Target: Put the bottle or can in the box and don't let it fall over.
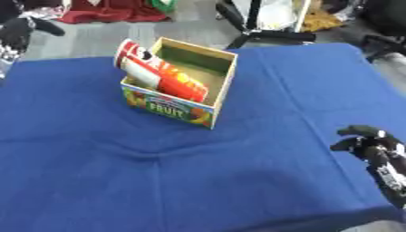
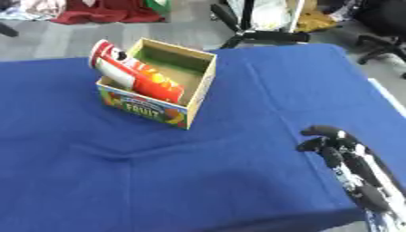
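right eye view: your right hand (image 2: 337, 147), fingers curled on nothing, sits well apart from the box (image 2: 193, 93); the red can (image 2: 133, 74) leans inside, so stand it upright.

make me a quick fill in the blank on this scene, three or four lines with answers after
1. The red can lies tilted in the ____, its top end sticking out over the left wall.
2. The table is covered with a ____ cloth.
3. The word printed on the front of the box is ____.
4. The right hand is near the lower right, holding ____.

Missing words: box; blue; FRUIT; nothing
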